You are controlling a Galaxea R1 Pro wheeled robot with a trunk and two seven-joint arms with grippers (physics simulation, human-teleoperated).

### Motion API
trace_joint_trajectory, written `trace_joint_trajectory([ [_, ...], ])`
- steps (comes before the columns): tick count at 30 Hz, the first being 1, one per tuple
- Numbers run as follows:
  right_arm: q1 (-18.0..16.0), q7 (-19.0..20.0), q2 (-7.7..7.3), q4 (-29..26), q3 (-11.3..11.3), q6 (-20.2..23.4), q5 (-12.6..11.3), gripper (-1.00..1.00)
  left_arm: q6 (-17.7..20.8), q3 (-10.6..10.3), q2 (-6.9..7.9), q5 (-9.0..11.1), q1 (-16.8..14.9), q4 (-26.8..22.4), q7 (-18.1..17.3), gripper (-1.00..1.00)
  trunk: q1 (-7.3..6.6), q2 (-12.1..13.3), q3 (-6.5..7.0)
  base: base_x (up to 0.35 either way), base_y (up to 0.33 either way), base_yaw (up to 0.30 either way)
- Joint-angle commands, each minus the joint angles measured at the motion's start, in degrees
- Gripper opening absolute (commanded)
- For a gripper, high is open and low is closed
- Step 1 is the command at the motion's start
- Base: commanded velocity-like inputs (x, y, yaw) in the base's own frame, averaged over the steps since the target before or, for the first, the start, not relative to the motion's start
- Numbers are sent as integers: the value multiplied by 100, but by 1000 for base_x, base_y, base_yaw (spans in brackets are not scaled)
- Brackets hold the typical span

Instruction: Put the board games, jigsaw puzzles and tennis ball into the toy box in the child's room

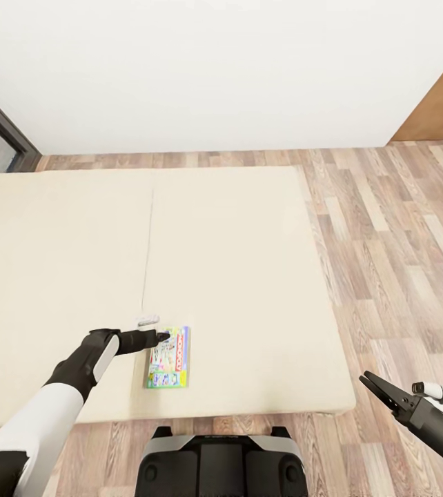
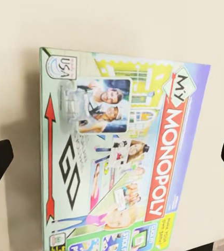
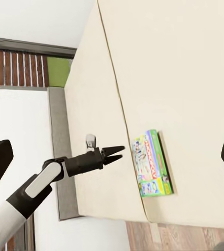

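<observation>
The left arm reaches forward over the bed (image 1: 235, 228), its left gripper (image 1: 164, 337) spread just above the Monopoly box (image 1: 169, 357).

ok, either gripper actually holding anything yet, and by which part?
Nothing held. Left gripper is open at the Monopoly box's upper-left corner, box flat on the bed. Right gripper is open over the floor.

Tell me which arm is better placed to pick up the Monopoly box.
Left. The left gripper hovers open beside the Monopoly box on the bed; the right gripper hangs beyond the bed's edge.
</observation>
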Motion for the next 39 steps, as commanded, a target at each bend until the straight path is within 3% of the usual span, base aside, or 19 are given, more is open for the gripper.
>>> trace_joint_trajectory([
  [1,-2,8,-1,-2,-4,28,-10,100,36,-10,-1,45,-3,-6,10,100,3,-9,-16,0,0,0],
  [16,-2,69,-1,-6,-4,29,-13,100,8,-18,-23,47,-11,-6,18,100,3,-9,-156,0,0,0],
  [28,13,1031,-28,-7,-87,17,4,100,-2,-19,-14,47,-13,-6,11,100,3,-9,-268,0,0,0],
  [39,113,1260,-59,-6,-155,4,7,100,-10,-19,-10,47,-14,-15,14,100,3,-9,-371,0,0,0],
])
